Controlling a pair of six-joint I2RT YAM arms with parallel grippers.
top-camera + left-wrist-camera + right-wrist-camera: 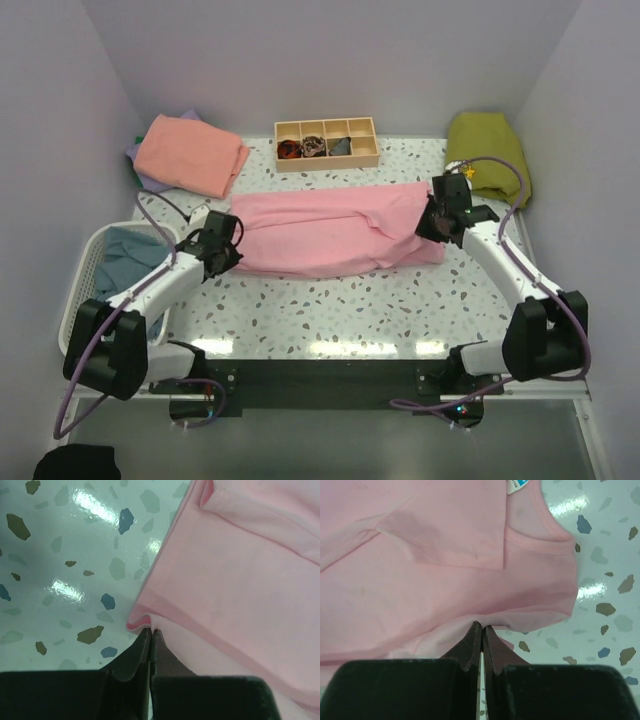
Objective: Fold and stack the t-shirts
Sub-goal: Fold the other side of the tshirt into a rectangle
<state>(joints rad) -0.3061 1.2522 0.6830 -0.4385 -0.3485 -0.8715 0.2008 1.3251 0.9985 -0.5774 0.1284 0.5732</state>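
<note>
Tabletop [330, 315] of speckled terrazzo carries a pink t-shirt [330, 235] across its middle, folded lengthwise into a long band that runs from the left side to the right. The left arm [150, 290] reaches to the band's left end, the right arm [500, 260] to its right end. The left jaws are pressed together, with the hem corner pinched at their tips and the cloth curling up just there. The right jaws are likewise closed tight on the shirt's near edge beside the neckline [540, 542], and the fabric puckers towards their tips. The shirt is pale, soft and lightly creased, with a sleeve [445, 535] folded flat over the body and a small label [516, 485] at the collar.

At the far left corner a folded salmon-coral t-shirt [190, 153] lies on a lavender t-shirt [133, 152]. An olive-green cloth [490, 150] sits in the far right corner. A white basket [85, 262] at the left edge holds a teal-blue t-shirt [120, 265]. A compartmented wooden tray [327, 160] stands at the far edge, with small dark items in three compartments.
</note>
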